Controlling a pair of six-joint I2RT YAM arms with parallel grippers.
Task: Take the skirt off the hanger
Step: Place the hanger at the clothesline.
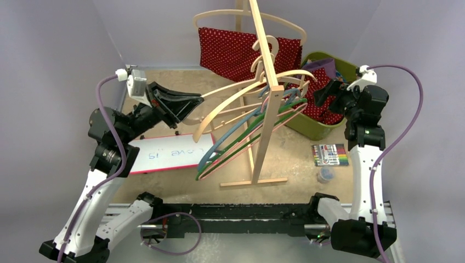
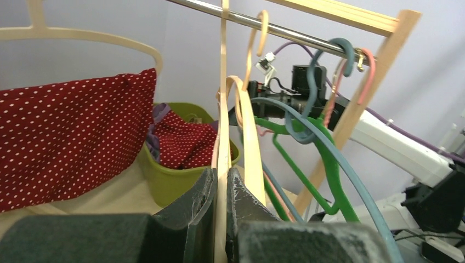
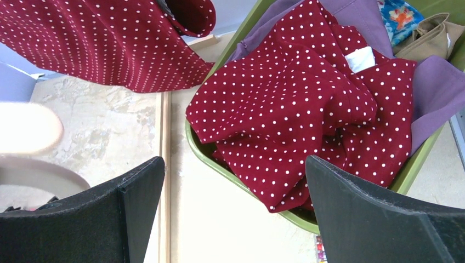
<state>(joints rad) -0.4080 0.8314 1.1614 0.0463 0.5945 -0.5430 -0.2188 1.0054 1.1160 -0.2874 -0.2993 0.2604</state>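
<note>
Left wrist: left claw (image 2: 222, 179) clenched on arm of pale wooden hanger (image 2: 223, 137), fingers pinching it from both sides. Hanger runs up toward metal rail (image 2: 285, 30), with green hanger (image 2: 333, 181) just beside.
Right wrist: right claw (image 3: 233, 164) spread wide, gripping nothing, hovering above green bin (image 1: 308, 130).
Red white-dotted skirt (image 3: 307, 93) lies crumpled in bin on purple cloth (image 3: 438, 87), off hanger, one corner over rim.
Second red dotted cloth (image 3: 93, 38) hangs apart at rear above surface (image 3: 219, 224).
</note>
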